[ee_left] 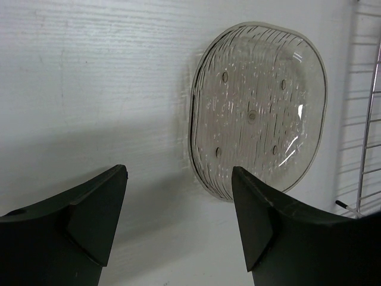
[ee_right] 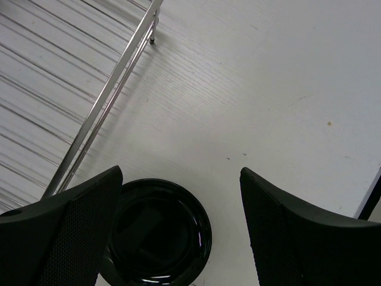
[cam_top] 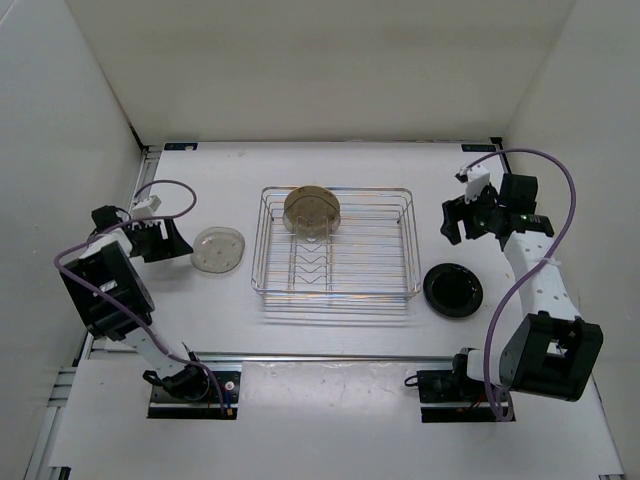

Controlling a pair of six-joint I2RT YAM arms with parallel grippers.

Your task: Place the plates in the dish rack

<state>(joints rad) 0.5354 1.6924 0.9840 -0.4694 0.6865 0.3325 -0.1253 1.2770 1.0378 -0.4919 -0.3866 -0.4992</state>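
The chrome wire dish rack (cam_top: 410, 250) stands mid-table. A tan plate (cam_top: 312, 208) leans upright in its far left part. A pale translucent plate (cam_top: 218, 249) lies flat left of the rack; in the left wrist view it (ee_left: 259, 107) is just beyond my open fingers. It may be two stacked; I cannot tell. My left gripper (cam_top: 178, 240) (ee_left: 178, 208) is open and empty beside it. A glossy black plate (cam_top: 452, 290) lies right of the rack, also in the right wrist view (ee_right: 158, 232). My right gripper (cam_top: 460, 222) (ee_right: 181, 220) is open and empty above it.
White walls enclose the table on the left, back and right. The rack's rim (ee_right: 101, 107) runs close to the left of the black plate. The rack's wires (ee_left: 369, 113) show at the right edge of the left wrist view.
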